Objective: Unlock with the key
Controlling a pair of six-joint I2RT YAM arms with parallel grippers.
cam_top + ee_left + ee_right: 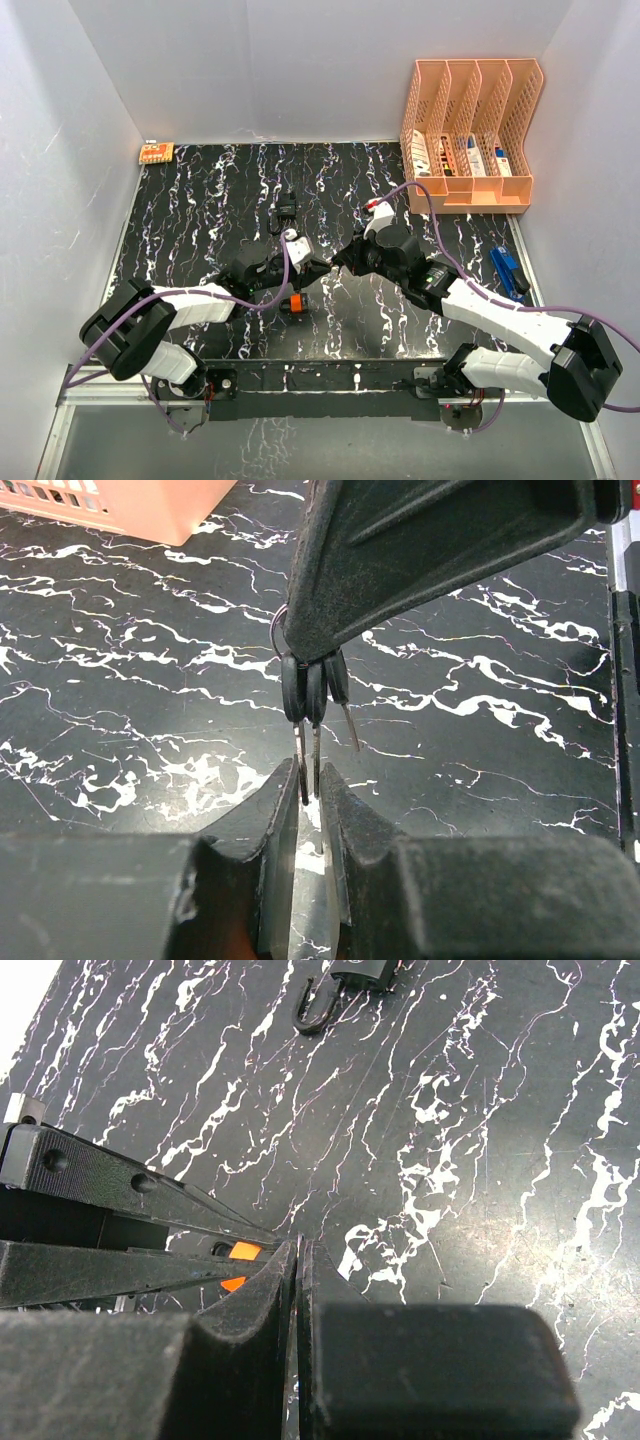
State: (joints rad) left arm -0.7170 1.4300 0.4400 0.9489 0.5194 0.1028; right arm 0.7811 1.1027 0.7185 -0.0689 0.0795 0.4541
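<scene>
Black, white-veined marble-pattern worktop [200,200]. Small black padlock [287,207] lies on it beyond both arms, well apart from them. Bunch of 3 black-headed metal keys [312,692] hangs mid-air between the arms.

Judgement: single out 1 blade and grip it square before approaching the padlock.

Right gripper [298,1247]: fingers pinched tight on the key ring. Left gripper [308,775]: fingers parted a crack, 2 blades in the gap, contact unclear.
</scene>
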